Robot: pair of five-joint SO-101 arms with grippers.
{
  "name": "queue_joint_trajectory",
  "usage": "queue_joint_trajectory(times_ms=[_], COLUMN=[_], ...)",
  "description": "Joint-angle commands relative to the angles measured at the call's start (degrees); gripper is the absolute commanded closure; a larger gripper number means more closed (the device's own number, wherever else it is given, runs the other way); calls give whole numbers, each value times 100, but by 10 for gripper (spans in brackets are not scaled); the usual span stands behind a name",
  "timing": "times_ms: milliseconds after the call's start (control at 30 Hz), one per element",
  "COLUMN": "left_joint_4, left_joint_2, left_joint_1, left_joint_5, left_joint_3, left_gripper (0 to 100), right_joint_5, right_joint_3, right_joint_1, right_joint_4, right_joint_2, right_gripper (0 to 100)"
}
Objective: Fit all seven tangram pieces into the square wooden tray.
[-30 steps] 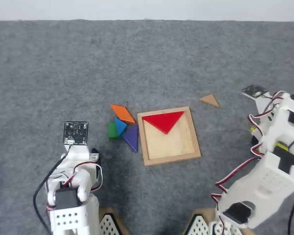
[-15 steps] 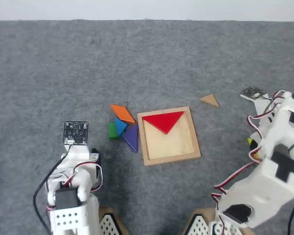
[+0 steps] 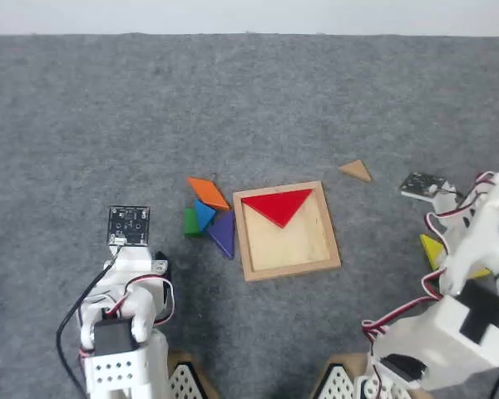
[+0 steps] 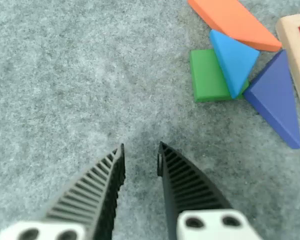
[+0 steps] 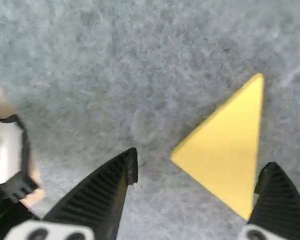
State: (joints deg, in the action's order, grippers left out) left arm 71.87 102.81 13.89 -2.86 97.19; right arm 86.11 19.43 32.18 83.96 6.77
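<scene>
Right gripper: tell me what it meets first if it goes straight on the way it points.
Probably the yellow triangle, flat on the grey mat and framed by the open right gripper; its height above the piece is unclear.

The setting looked like a robotics lab or hobby test bench. A table (image 3: 316, 91) covered edge to edge in plain grey felt filled the high view, with a strip of bare pale wall (image 3: 249, 17) at 12 o'clock. Two small white plastic arms stood at the near edge, the left arm (image 3: 116, 332) at 7 o'clock and the right arm (image 3: 461, 320) at 5 o'clock. Loose red, black and white servo wires (image 3: 437, 218) and bare circuit boards (image 3: 129, 225) were left exposed on them.
</scene>
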Motion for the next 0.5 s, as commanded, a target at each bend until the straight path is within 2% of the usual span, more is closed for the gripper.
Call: queue_joint_trajectory(times_ms=[0,467], left_joint_4=[35,35], left_joint_2=[132,132], left_joint_1=[18,18], left_joint_5=[62,62], left_joint_3=[-66,-66], left_gripper=[900,900], right_joint_5=[211,264], right_joint_3=[-26,-26], right_joint_1=[119,171], right_joint_4=[-286,-1095], right_joint_2=[40,945], right_gripper=[629,630])
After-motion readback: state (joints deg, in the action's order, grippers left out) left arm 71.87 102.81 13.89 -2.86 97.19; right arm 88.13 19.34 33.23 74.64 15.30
